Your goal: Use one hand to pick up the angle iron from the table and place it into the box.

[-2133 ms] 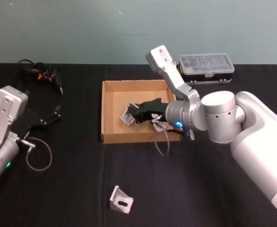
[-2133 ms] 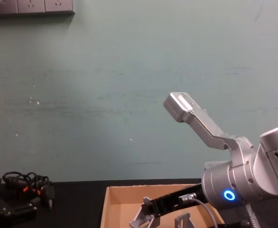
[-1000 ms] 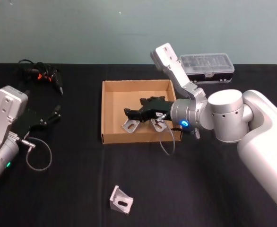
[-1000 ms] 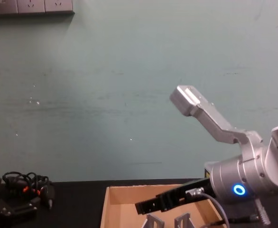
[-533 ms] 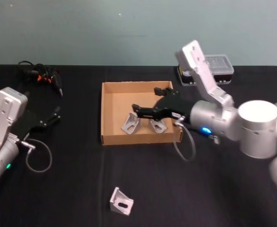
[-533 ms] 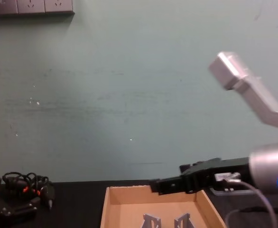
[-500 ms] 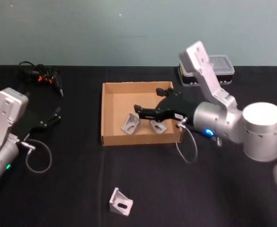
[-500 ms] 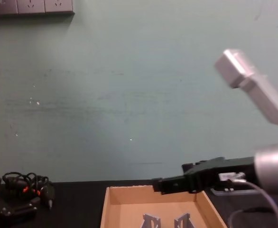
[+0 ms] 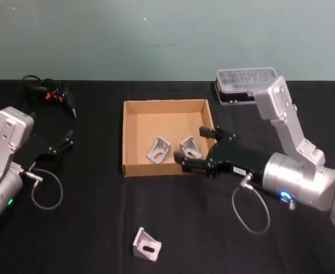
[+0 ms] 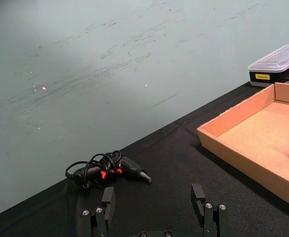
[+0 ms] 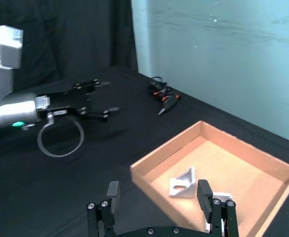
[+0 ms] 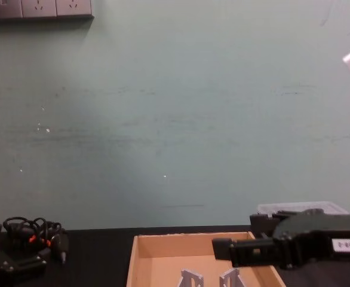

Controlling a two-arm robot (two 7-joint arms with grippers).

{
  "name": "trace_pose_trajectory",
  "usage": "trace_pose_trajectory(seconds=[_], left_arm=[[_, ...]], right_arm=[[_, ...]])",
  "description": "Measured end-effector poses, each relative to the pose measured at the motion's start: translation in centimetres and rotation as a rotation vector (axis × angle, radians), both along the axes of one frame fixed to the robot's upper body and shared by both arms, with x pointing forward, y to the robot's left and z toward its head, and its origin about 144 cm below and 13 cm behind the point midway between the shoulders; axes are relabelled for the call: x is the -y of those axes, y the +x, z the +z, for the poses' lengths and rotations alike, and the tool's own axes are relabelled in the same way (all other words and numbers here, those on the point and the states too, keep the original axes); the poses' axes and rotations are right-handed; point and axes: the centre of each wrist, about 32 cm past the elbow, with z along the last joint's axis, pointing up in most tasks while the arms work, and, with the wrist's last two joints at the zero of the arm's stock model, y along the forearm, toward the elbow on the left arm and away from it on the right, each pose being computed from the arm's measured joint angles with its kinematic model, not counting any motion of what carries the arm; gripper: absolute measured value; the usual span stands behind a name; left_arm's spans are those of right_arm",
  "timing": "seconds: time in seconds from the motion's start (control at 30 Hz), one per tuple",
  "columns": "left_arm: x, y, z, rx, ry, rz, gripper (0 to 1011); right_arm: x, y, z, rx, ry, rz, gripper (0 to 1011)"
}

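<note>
While the right arm reaches forward over the table, its silver forearm slanting back toward the near right, we see the right gripper raised at the box's near right corner. Its black fingers point left, spread wide apart with nothing between them. The box sits at mid-table, its open top facing up. Inside, toward its near right part, two angle irons stand side by side just apart, each leaning with a slotted face turned toward us. The right-hand one lies below the spread fingers, clear of them. A third angle iron lies on the bare tabletop in front of the box, well apart from the right gripper, on its near left side. Its slotted face tilts up toward us, and its long axis runs roughly from far left to near right. The left gripper is parked over the table's left side, well clear of the box, fingers apart and empty, pointing toward a tangle of black cable at the far left. A clear-lidded case rests beyond the box's far right corner.
</note>
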Motion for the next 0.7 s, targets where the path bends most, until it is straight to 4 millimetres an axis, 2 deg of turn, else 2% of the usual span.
trace_pose_trajectory(seconds=[0.43,0.7], left_arm=[[0.0,0.0,0.0,0.000,0.000,0.000,1011],[0.0,0.0,0.0,0.000,0.000,0.000,1011]], right_arm=[[1.6,-3.4,-1.1,-0.057,-0.037,0.117,1002],[0.6,-3.7,-2.0,-0.116,-0.097,0.264,1002]])
